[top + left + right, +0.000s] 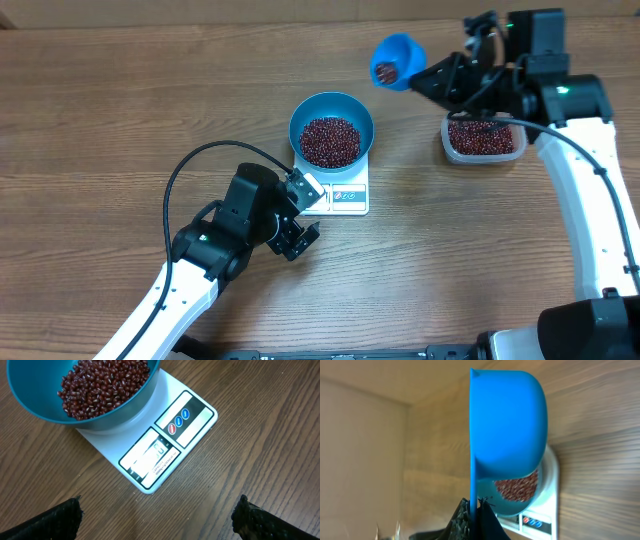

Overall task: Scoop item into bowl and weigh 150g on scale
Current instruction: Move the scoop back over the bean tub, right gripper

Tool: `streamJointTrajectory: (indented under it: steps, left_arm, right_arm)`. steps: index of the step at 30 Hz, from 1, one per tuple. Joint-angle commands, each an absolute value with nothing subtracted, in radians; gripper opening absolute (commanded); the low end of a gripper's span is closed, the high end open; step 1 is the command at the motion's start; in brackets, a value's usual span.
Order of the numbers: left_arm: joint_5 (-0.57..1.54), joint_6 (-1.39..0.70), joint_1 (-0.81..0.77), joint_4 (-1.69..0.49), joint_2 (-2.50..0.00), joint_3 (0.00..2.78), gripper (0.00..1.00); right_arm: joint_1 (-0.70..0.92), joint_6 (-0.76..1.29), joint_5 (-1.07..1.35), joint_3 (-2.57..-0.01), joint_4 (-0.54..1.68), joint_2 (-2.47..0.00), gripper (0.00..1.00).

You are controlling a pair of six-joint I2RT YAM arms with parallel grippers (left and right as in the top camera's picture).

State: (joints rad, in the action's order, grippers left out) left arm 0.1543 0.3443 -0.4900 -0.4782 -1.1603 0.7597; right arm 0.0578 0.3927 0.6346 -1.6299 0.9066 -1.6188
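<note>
My right jaws pinch handle of small blue plastic scoop (397, 60), loaded; round deep blue bowl (331, 102) of dark red-brown beans (330, 141), on flat white square scale (350, 196), lies left of scoop, nearer me; my left jaws spread, beside scale.

matt wood-grain table (120, 100); smooth plastic bowl (358, 112); glossy beans (330, 141).

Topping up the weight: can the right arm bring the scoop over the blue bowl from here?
Probably yes: the scoop, pinched in the right fingers, hangs just right of the bowl with nothing between them, and the left arm sits on its other side.
</note>
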Motion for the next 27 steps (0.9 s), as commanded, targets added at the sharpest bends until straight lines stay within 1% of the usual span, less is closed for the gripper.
streamJointTrajectory:
  steps: [1,10,14,17,22,27]
  left_arm:
    - [0.169,0.359,-0.485,-0.475,-1.151,0.754,1.0]
    - [0.169,0.359,-0.485,-0.475,-1.151,0.754,1.0]
    - [0.169,0.359,-0.485,-0.475,-1.151,0.754,1.0]
    - [0.169,0.359,-0.485,-0.474,-1.151,0.754,1.0]
    - [0.169,0.359,-0.485,-0.475,-1.151,0.754,1.0]
    - [0.169,0.359,-0.485,-0.474,-1.151,0.754,1.0]
  right_arm:
    - [-0.031,0.397,0.66,-1.656,0.892,-1.597,0.04]
    - [-0.213,0.391,0.626,-1.656,0.915,-1.597,0.04]
    - [-0.284,0.313,0.622,-1.656,0.975,-1.597,0.04]
    - [-0.305,0.256,0.594,-1.656,1.032,-1.597,0.04]
    - [-0.309,0.252,0.45,-1.656,1.115,-1.597,0.04]
    - [-0.309,0.206,0.401,-1.656,1.155,-1.597,0.04]
